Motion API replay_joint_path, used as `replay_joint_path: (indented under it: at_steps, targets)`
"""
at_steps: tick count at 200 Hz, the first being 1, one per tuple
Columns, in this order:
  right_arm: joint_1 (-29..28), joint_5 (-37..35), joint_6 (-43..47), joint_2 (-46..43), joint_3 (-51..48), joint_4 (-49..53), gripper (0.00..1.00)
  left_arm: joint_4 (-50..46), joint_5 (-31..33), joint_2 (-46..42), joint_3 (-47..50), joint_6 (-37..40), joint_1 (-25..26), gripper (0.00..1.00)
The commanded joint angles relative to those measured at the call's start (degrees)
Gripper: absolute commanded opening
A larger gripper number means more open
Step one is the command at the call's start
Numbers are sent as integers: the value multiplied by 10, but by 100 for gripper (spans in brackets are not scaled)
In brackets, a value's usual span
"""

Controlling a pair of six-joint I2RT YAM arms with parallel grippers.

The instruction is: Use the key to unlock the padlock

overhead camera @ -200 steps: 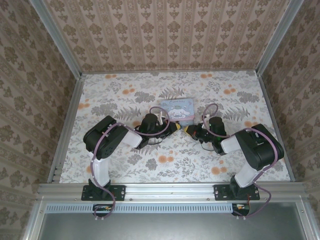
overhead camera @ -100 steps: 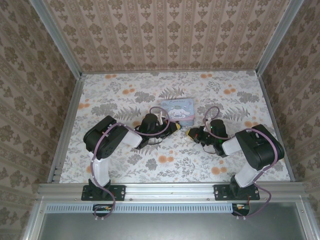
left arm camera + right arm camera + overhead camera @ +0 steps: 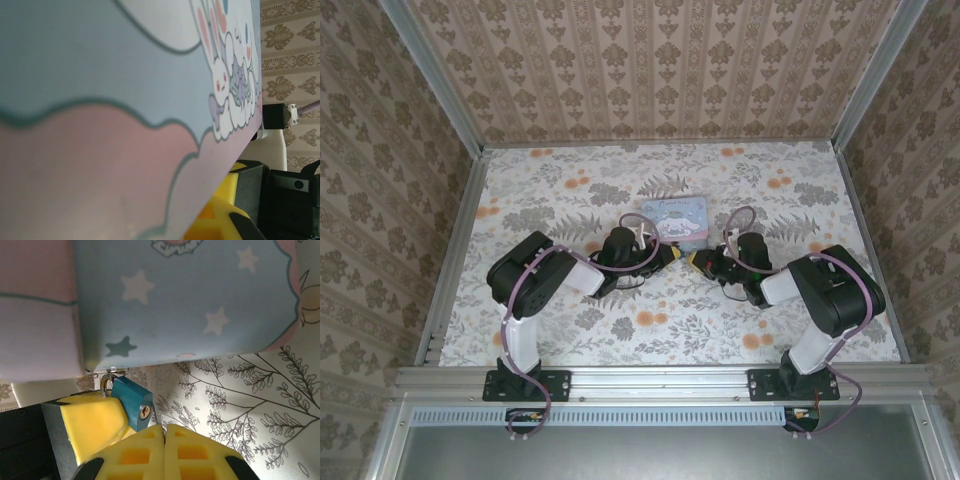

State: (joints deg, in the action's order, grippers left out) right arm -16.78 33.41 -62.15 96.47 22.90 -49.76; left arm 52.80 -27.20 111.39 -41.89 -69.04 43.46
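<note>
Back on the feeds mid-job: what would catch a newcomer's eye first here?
The pastel-blue cartoon box sits mid-table, with the left gripper and right gripper tip to tip just in front of it. In the right wrist view, the teal padlock sits at the box's edge, keyhole facing the camera, just above the shut yellow fingers.

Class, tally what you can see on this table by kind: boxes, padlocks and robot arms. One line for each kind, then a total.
pastel-blue box: 1
padlock: 1
robot arms: 2, the left arm and the right arm
Total: 4
</note>
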Motion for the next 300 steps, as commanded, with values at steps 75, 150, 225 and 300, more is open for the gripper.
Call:
replay_joint_path:
  at_steps: [75, 150, 225, 300]
  targets:
    - [-9, 5, -15, -11, 15, -7, 0, 13, -9, 14, -6, -8, 7, 0]
    - [-8, -1, 6, -40, 17, 34, 0, 16, -7, 19, -3, -8, 7, 0]
    - [-9, 1, 2, -42, 16, 28, 0, 18, -7, 19, -1, -8, 6, 0]
    - [-8, 5, -3, -46, 10, 7, 0, 14, -8, 18, -6, -8, 7, 0]
